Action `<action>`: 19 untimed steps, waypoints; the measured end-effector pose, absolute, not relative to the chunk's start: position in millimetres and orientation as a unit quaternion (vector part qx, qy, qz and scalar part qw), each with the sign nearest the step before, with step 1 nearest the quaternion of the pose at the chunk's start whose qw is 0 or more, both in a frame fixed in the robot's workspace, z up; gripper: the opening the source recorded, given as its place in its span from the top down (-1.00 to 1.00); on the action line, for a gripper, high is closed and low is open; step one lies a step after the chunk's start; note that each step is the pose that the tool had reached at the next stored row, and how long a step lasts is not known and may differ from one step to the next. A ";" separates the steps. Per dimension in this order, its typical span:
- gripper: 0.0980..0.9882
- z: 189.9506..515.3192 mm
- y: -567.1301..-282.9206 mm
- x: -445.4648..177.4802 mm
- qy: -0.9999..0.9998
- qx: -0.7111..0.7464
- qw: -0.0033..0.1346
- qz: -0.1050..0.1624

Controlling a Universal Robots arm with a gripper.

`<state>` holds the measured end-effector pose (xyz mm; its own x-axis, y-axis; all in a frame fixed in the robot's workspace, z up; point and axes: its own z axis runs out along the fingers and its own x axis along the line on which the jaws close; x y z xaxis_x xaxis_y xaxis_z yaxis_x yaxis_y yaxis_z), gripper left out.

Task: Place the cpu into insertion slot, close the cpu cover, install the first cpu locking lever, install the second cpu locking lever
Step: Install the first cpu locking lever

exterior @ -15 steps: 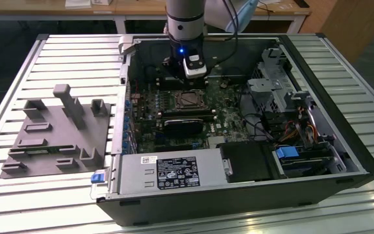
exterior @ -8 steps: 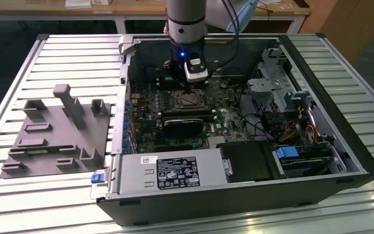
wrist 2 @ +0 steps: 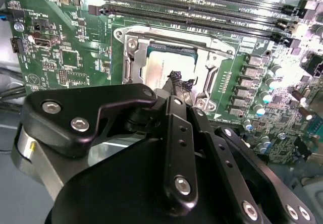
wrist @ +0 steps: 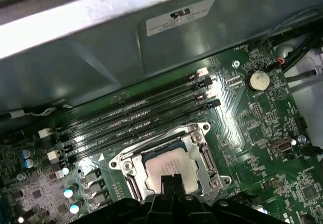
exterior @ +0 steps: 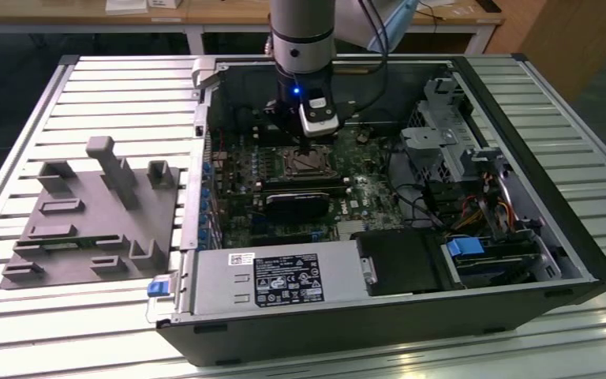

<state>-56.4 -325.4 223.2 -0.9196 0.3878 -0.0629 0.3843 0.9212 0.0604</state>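
The cpu lies flat in the insertion slot on the green motherboard, framed by the grey cpu cover. The pincer stands right over the chip's edge with its fingertips pressed together, holding nothing. Long black memory slots run just beside the socket.

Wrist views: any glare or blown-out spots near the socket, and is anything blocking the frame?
In the second wrist view, glare leaves only small bright spots near the ends of the memory slots and on the capacitors, and the dark gripper body blocks the lower half. In the first wrist view, a bright band burns out along the case wall, while the cpu stays evenly lit, with the fingertips over its near edge.
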 end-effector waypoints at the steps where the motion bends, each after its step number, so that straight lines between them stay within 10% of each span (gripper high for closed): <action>1: 0.99 223.3 -325.5 -56.4 0.979 0.197 0.037 0.023; 19: 0.99 226.4 -325.5 -50.0 0.990 0.132 0.035 0.025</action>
<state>-50.0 -325.5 226.4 -0.9624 0.2640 -0.0634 0.2604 0.9637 0.0588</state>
